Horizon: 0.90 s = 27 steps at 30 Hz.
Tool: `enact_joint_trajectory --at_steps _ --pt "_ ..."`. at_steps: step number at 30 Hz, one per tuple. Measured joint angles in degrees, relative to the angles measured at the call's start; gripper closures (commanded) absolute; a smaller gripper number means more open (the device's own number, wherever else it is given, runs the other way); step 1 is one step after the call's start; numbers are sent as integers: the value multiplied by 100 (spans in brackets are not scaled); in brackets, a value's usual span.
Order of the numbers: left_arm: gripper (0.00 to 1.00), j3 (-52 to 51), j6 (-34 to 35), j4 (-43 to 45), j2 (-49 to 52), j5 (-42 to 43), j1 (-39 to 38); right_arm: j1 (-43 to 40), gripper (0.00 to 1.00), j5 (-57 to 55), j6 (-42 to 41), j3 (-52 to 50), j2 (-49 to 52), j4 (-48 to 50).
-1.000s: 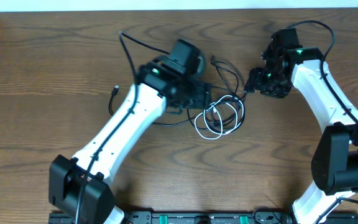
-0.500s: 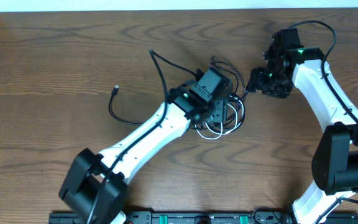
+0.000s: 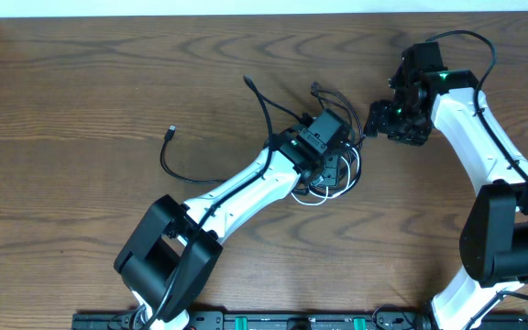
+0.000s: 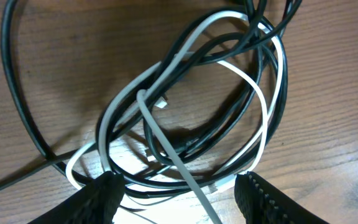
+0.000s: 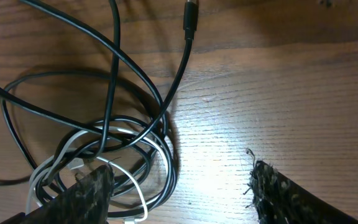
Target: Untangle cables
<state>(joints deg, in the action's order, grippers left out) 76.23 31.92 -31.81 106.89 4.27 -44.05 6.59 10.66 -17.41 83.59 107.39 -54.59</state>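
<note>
The left arm has swung in from the left, and its gripper (image 4: 179,198) now hangs spread and gripping nothing, straddling the knot of cables (image 4: 157,140) on the worktop (image 4: 328,155). The knot lies directly beneath it, so it is the nearer. The right gripper (image 5: 179,190), also spread and empty, hovers just beside the knot.
</note>
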Motion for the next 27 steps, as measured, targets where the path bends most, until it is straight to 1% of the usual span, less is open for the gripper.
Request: enact_joint_trajectory --at_steps 19,20,21,22,23,24,25,26,27 --pt "41 0 0 83 0 -39 -105 0 31 0 0 0 0 -2" --pt "44 0 0 87 7 -44 -116 0 31 0 0 0 0 0" --pt "49 0 -2 101 20 -57 -122 0 31 0 0 -2 0 0" --pt "60 0 -4 114 55 -70 -125 0 31 0 0 -2 0 0" --pt "75 0 15 120 127 -85 -125 0 31 0 0 0 0 0" --pt "86 0 26 122 221 -98 -125 0 31 0 0 0 0 0" --pt "91 0 52 120 267 -103 -125 0 31 0 0 0 0 0" --pt "93 0 35 114 332 -120 -125 0 31 0 0 0 0 0" --pt "92 -2 50 96 380 -120 -125 0 31 0 0 0 0 0"
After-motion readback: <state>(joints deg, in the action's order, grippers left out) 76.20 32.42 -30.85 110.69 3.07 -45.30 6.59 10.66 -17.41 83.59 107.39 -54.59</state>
